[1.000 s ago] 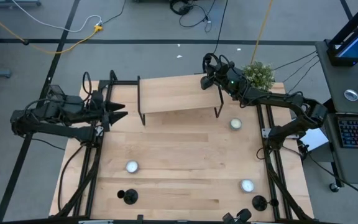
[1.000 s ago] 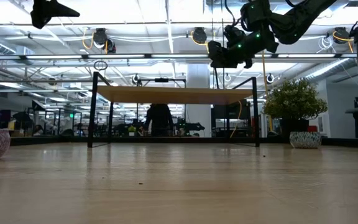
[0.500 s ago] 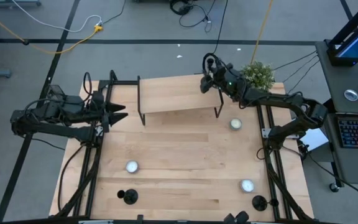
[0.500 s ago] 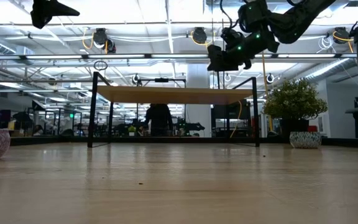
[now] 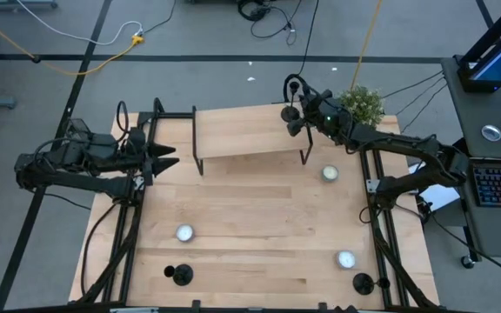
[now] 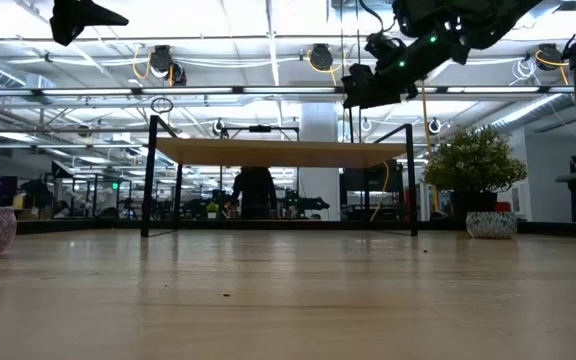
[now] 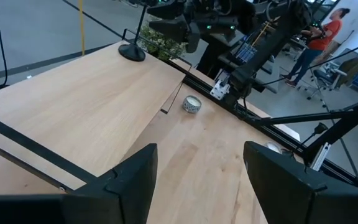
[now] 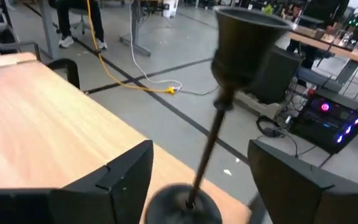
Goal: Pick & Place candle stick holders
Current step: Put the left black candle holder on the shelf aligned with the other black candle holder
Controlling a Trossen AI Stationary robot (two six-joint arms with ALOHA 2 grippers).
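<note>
table: pale wood, smooth, matt | shelf: same light wood top (thin black metal legs) | candle stick holder: matt black, metal-looking | fingers: dull black plastic

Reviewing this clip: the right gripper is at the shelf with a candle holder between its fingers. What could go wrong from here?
1. The candle stick holder stands near the shelf's corner, between the open right gripper's fingers. A sideways retreat might clip its stem and tip it off.
2. Another holder sits beside a tealight, which a grasp could nudge.
The left gripper waits at the left.
</note>
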